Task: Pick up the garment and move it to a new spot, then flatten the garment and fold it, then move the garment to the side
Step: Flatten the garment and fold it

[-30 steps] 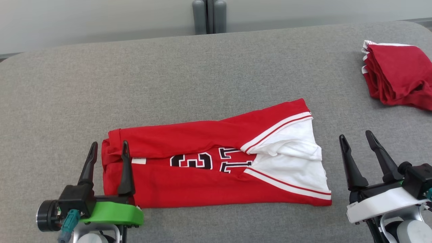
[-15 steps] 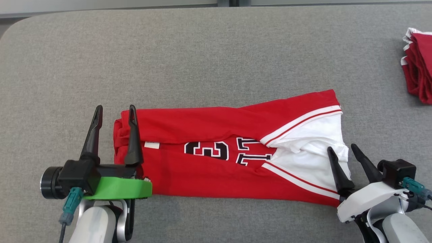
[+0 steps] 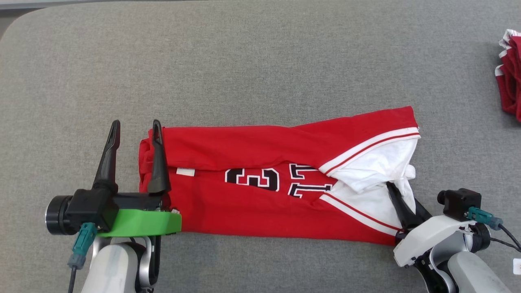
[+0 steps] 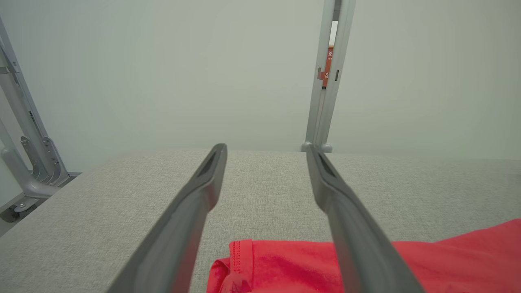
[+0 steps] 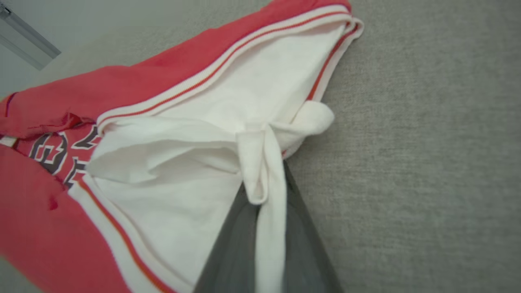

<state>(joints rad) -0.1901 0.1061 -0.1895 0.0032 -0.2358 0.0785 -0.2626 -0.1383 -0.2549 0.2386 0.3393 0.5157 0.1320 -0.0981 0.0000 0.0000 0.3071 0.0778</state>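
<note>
garment [image 3: 264,203] is looking soft, light, floppy; right gripper [image 3: 401,195] is clamping its white end, left gripper [image 3: 136,123] is hovering spread over garment's opposite red edge, only waiting

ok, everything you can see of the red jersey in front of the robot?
The jersey is red knit-looking fabric with a white panel edged in white-and-red striped trim at its right end, dark white-outlined lettering mid-body and a small white tag near the left. It lies folded into a long band, flat on the grey table. The right tool is shut on a pinched fold of the white part; the open left tool straddles its left edge, not touching it.
</note>
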